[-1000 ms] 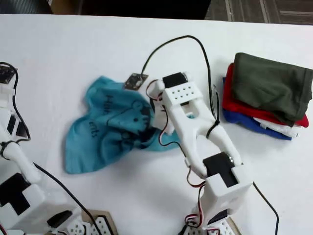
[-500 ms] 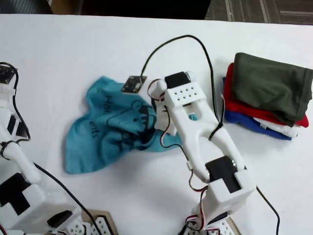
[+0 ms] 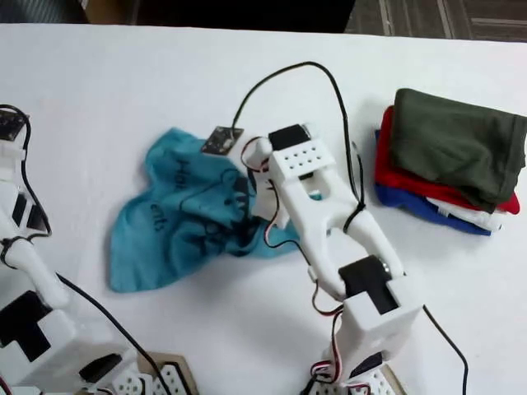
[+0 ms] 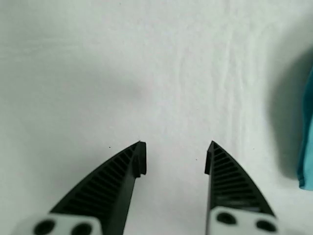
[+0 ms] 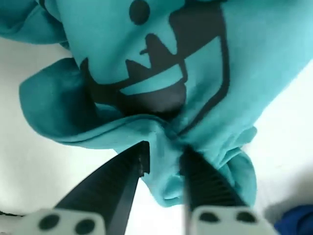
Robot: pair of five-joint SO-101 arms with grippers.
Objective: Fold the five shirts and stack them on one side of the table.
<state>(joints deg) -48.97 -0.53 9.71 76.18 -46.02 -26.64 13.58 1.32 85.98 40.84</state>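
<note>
High view: you're looking at the teal shirt (image 3: 185, 218) lying crumpled mid-worktop (image 3: 123, 99). The right arm (image 3: 329, 218) is covering the shirt's edge nearest the folded stack (image 3: 449, 156), which is sitting at the worktop's right edge. The arm's wrist is hiding the pincer tips there.

Left wrist view: your left pincer (image 4: 174, 156) is hanging spread over bare worktop, apart from the shirt, whose teal sliver is getting cut off.

Right wrist view: your right pincer (image 5: 164, 159) is still open over a bunched fold at the shirt's edge. Folds are burying part of the dark print.
</note>
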